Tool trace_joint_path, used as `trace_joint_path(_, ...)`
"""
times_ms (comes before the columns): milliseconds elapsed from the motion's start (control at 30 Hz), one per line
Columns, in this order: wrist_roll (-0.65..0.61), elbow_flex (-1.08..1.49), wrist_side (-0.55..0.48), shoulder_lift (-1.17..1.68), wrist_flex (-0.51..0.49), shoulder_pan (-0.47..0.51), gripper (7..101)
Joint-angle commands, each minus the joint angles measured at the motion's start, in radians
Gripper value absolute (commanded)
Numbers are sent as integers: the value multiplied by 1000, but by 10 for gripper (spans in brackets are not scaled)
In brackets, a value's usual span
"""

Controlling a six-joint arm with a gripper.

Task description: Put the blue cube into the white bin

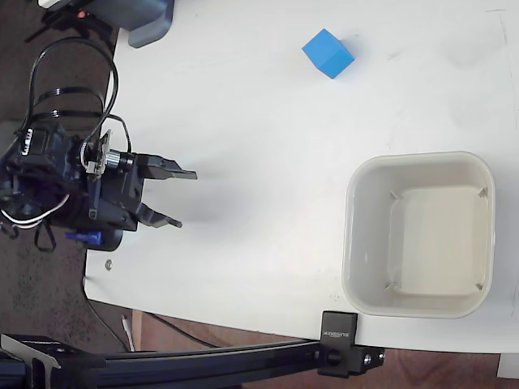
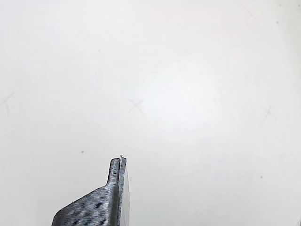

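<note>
The gripper [image 1: 185,198] gapes wide with its 2 fingers apart, gripping nothing. It sits at the table's [image 1: 259,162] left edge, well apart from the blue cube [image 1: 328,53] and white bin [image 1: 420,235].

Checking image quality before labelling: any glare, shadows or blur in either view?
Fixed view: sharp; the table is bright and slightly washed out, with soft shadows beside the cube and inside the bin. Wrist view: the table is nearly blown out to white, faint scratches only; one finger stays in focus.
</note>
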Motion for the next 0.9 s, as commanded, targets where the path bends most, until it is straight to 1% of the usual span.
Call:
trace_joint_path(33, -3, -20, -26, 23, -14, 37, 1003)
trace_joint_path(500, -3, -21, -28, 23, -12, 37, 1003)
trace_joint_path(533, -5, -34, -37, 23, -12, 44, 1003)
trace_joint_path(600, -37, -86, -95, 8, -21, 87, 1003)
trace_joint_path(667, -75, -184, -147, -104, -72, 106, 1003)
trace_joint_path(733, -120, -365, -181, -318, -72, 95, 1003)
trace_joint_path(800, -137, -531, -172, -506, -66, 35, 1003)
trace_joint_path(833, -144, -589, -158, -586, -83, -2, 1003)
trace_joint_path(900, -173, -692, -189, -723, -130, -46, 1003)
